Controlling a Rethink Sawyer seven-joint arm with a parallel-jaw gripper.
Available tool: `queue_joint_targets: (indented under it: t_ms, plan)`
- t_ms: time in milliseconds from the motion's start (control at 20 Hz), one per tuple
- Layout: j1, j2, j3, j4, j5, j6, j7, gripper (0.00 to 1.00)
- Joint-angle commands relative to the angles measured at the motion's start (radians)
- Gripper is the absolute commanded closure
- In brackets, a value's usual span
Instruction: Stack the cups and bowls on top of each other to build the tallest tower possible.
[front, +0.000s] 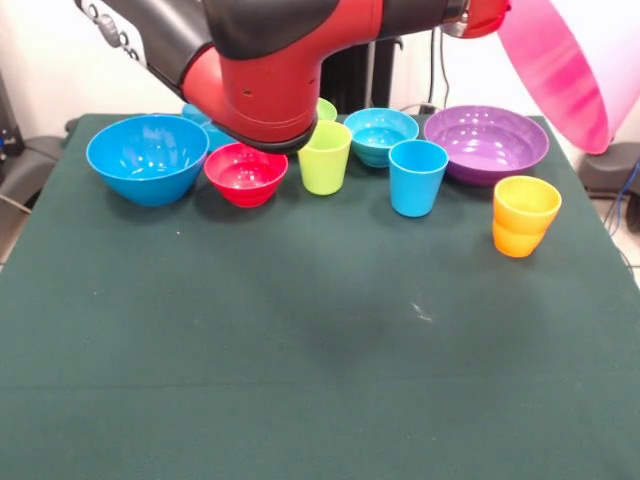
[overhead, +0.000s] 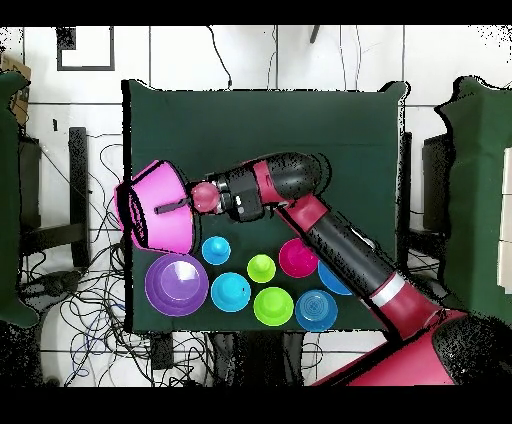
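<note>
My gripper is shut on the rim of the huge pink bowl, which hangs tilted in the air over the table's edge. Along the table's robot side stand the large blue bowl, small red bowl, lime green cup, ribbed cyan bowl, light blue cup and wide purple bowl. The orange cup stands apart, nearer the camera. A lime green bowl and a small blue bowl sit behind the row. Nothing is stacked.
The arm's red elbow hangs over the red bowl and lime cup and hides part of the row in the front view. The green table stretches toward the camera. Cables lie on the floor around the table.
</note>
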Motion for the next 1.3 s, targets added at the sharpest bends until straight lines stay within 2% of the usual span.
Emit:
queue_joint_targets:
  t_ms: [50,550,700,1300]
  plan:
    - [-0.022,0.065,0.012,-0.088,-0.045,0.008,-0.229,1.0]
    - [-0.053,0.137,0.086,-0.068,-0.048,-0.006,-0.221,1.0]
    - [-0.053,0.156,0.108,-0.082,-0.037,0.04,-0.234,1.0]
    - [-0.072,0.249,0.228,-0.029,0.001,0.096,-0.222,1.0]
